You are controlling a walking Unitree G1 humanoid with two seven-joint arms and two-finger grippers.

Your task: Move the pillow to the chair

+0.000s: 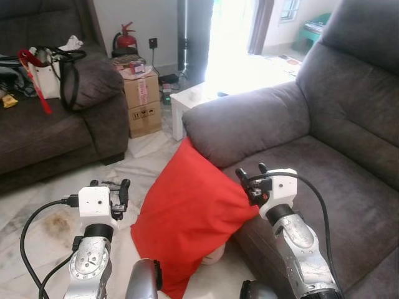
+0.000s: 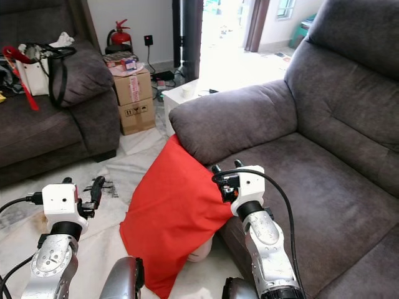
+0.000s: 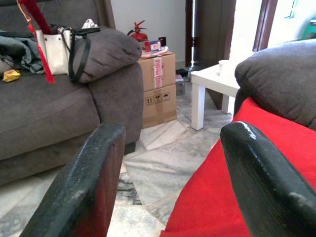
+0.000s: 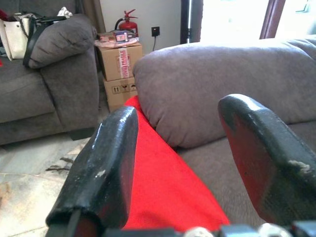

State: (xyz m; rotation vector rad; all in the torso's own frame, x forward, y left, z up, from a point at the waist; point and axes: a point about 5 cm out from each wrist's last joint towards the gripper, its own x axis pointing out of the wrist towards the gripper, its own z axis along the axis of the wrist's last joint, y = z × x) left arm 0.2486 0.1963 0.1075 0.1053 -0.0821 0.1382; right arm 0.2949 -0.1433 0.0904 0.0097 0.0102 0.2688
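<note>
While both jaws stood wide open and empty, we judged the red pillow [image 1: 187, 215], leaning between them against the chair [image 1: 324, 168], needed a two-sided squeeze.

The lower cardboard box [image 3: 159, 100], stacked under the upper cardboard box [image 3: 157, 70] beside the dark sofa, carries small black handling symbols on its front, among them what looks like a pair of upward arrows. A pale tape strip [image 3: 158, 72] down the upper box bears red print, too small to read. No other lettering is legible.
</note>
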